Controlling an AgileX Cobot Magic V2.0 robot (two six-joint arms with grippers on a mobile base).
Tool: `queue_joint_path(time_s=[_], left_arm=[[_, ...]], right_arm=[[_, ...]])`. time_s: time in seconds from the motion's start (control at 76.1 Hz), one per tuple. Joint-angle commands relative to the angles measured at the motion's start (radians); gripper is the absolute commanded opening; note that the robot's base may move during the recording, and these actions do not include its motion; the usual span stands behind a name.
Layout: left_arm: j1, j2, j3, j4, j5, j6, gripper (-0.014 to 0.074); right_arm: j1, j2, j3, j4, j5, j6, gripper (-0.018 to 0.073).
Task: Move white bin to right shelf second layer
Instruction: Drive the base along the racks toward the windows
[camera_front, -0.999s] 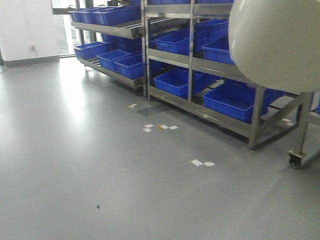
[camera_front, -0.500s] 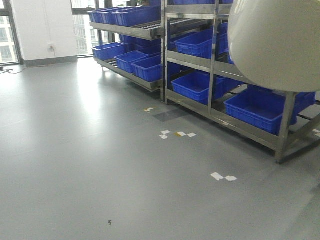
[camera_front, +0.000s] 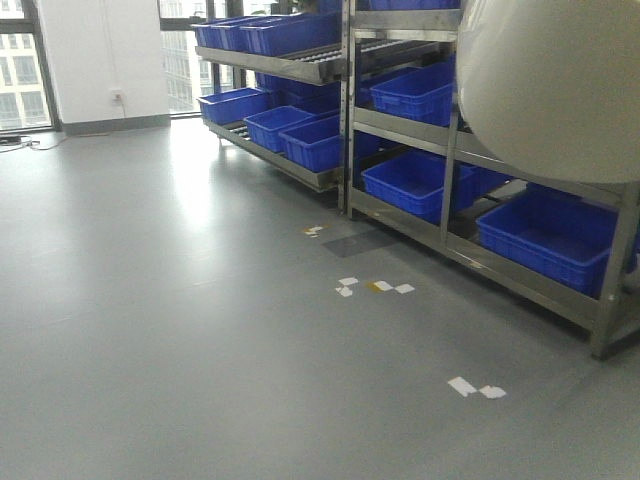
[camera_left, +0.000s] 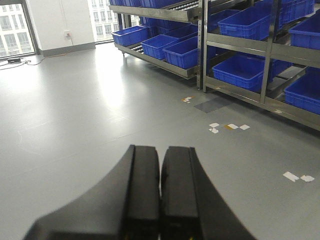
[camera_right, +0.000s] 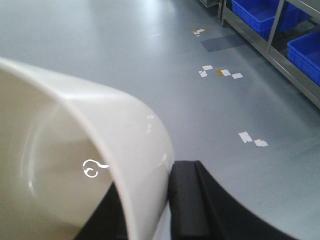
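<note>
The white bin (camera_front: 550, 80) hangs high at the right of the front view, its rounded base towards the camera, covering part of the right shelf (camera_front: 400, 126). In the right wrist view the bin (camera_right: 75, 150) fills the left half. My right gripper (camera_right: 147, 210) is shut on its wall, one black finger (camera_right: 185, 200) outside and one inside. The shelf is a steel rack with tiers of blue crates; a tier with roller lanes (camera_front: 395, 45) shows above the steel front rail. My left gripper (camera_left: 161, 155) is shut and empty, held over the grey floor.
A second steel rack (camera_front: 290, 65) with blue crates (camera_front: 270, 125) stands further back on the left. Blue crates (camera_front: 415, 180) fill the lower tiers of the near rack. White tape marks (camera_front: 475, 387) lie on the grey floor. Windows and a white wall close the far side.
The racks and floor tape have slid right and down in the front view and look nearer, so the base has moved. The bin stays at the same place in the frame.
</note>
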Motion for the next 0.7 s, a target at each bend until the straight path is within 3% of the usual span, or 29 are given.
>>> queue_joint_path(time_s=[0.0,0.684], left_arm=[[-0.006,-0.014,0.037,0.000,-0.087,-0.005,0.0085],[-0.006,-0.014,0.037,0.000,-0.087,-0.005,0.0085]], right_arm=[[-0.007,-0.006,-0.031,-0.011,-0.102,0.000,0.0055],[-0.007,-0.006,-0.031,-0.011,-0.102,0.000,0.0055]])
